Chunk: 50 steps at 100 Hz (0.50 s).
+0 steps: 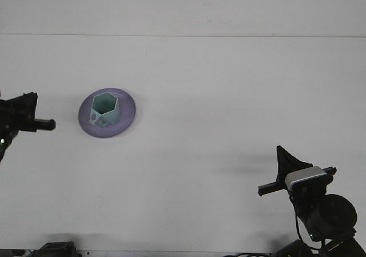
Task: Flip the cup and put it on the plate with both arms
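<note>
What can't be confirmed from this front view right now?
- Left hand: mostly cut off by the frame's left edge; finger state unreadable.
- Small marking on the teal hexagonal cup standing on the round purple plate: too small to identify.
</note>
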Available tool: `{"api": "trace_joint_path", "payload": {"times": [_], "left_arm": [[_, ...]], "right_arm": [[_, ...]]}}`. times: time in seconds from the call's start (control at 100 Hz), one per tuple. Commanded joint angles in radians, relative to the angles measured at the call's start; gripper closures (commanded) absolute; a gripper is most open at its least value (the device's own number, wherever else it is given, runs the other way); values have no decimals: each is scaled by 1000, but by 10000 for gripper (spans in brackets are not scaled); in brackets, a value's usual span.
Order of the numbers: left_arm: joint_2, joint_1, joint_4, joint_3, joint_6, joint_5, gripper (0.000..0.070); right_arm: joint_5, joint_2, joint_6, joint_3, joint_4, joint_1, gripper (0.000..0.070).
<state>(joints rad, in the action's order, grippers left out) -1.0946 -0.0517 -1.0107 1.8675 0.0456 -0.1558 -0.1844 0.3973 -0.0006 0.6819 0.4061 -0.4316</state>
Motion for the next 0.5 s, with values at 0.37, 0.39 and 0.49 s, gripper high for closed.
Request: {"api": "trace_joint_path", "payload": {"times": [0.37,0.39,0.49], "left_arm": [[807,6,679,-1198,-21,-1,688],[835,6,683,-1225,-22,2,688],[935,6,681,-1316,-67,9,688]], "right_arm": [[63,-71,-43,-254,-302,-5,700],[63,-71,-43,-259,-301,-5,700],[61,-69,-42,-265,-301,-5,700]]}}
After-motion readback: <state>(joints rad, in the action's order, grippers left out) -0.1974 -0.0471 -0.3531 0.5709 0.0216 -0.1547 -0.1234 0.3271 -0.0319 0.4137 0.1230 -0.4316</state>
